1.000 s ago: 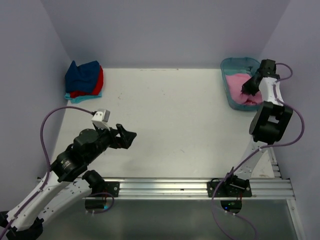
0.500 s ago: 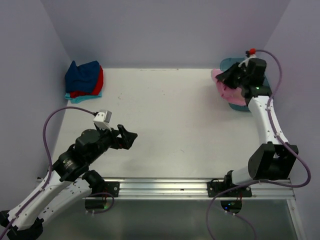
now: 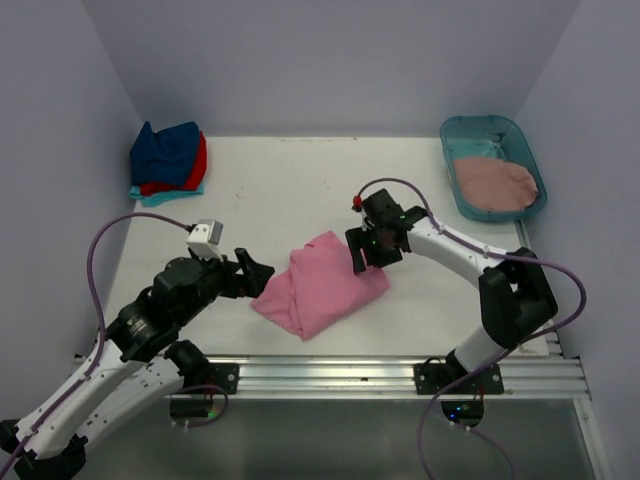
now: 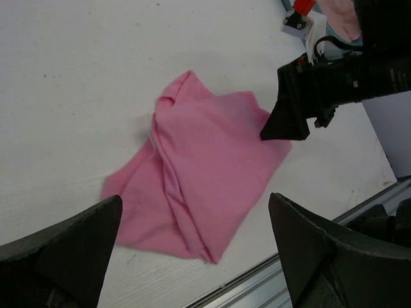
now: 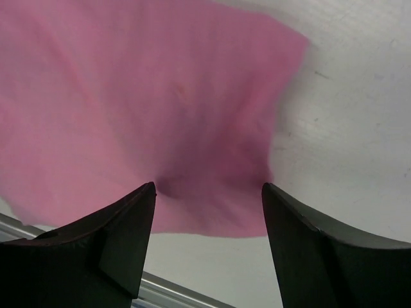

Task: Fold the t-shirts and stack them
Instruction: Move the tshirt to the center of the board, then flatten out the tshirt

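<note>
Pink t-shirt (image 3: pixel 318 285) brought onto table (image 3: pixel 300 190), right end effector (image 3: pixel 358 260) over its edge

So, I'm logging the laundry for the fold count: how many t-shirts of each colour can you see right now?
bright pink t-shirt: 1
dusty rose t-shirt: 1
navy blue t-shirt: 1
red t-shirt: 1
turquoise t-shirt: 1
Total: 5

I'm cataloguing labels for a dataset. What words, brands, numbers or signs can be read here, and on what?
None: no view shows any readable text.
The pink shirt, the stacked shirts, the tub and the table are all plain, with no print, tag or sign visible.
</note>
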`<state>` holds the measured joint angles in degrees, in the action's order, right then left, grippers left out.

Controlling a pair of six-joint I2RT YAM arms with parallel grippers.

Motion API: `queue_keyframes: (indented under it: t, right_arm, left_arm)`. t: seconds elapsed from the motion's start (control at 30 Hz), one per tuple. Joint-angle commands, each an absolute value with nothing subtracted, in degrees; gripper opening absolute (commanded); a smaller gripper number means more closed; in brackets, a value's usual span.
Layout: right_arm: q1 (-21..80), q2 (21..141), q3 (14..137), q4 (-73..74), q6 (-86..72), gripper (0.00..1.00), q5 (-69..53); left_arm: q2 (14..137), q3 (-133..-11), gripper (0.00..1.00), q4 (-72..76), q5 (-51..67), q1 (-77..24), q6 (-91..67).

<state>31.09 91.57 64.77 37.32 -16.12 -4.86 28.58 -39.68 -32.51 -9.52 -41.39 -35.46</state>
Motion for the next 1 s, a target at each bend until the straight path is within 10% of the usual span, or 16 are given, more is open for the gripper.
queue_keyframes:
  t: [0.0,0.67,0.87,0.97]
  right_arm:
    - [32.96,88.69,61.89,37.45,-14.41,0.73,0.71]
    - [32.96,62.85,65.30,44.91,-27.33,0.68,13.19]
    - [32.96,58.98,63.37,46.84,-27.16,0.61,12.57]
    - [32.96,57.84,62.40,46.58,-27.33,0.57,11.87]
  left_arm:
    - [29.61,-41.75,1.00,-32.87,-10.90,-41.40,-37.52]
    - [69.77,-42.54,0.92,-22.86,-6.86,-41.48,-35.77]
    - [77.25,-41.84,0.82,-16.09,-7.03,-41.49,-36.30]
    - [79.27,-42.01,0.55,-13.10,-6.51,-41.49,-35.86]
